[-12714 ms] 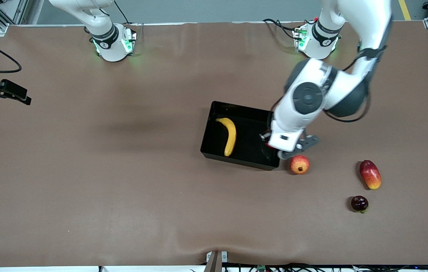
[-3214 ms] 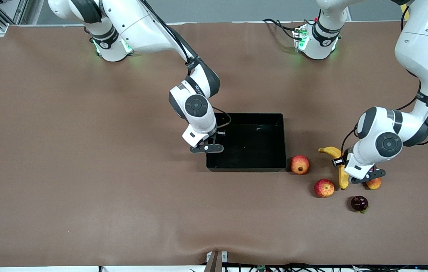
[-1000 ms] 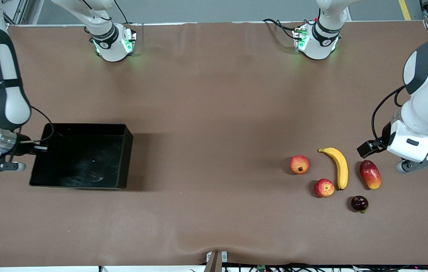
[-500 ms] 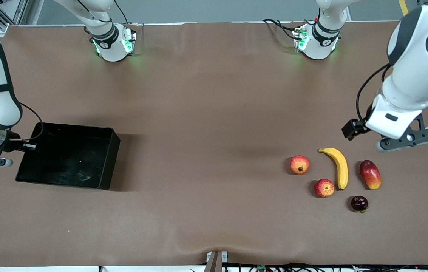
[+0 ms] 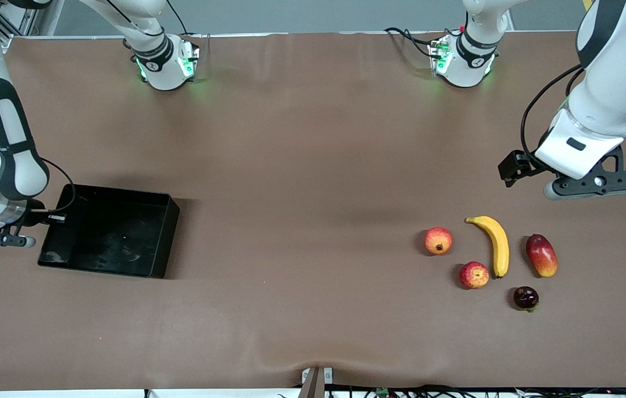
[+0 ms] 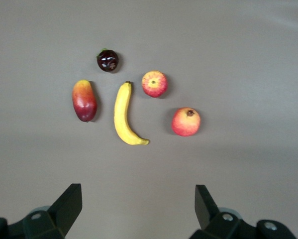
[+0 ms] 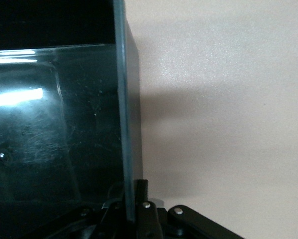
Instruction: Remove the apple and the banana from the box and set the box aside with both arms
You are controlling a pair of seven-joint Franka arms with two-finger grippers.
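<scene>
Box shifting at the right arm's end, left gripper climbing

The right gripper (image 5: 42, 218) is pinching the box (image 5: 108, 232) wall, nudging it slightly sideways; the left gripper (image 5: 594, 185), fingers wide, is rising over the surface near the banana (image 5: 496, 243) and apple (image 5: 474, 275).

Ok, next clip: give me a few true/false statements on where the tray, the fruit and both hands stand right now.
1. The black tray is empty. True.
2. The right hand is shut on the tray's wall. True.
3. The banana lies in the tray. False: it lies on the table among the other fruit, toward the left arm's end.
4. The left hand holds the apple. False: it is open and empty, up over the table.
5. The apple is nearer the front camera than the pomegranate. True.
</scene>
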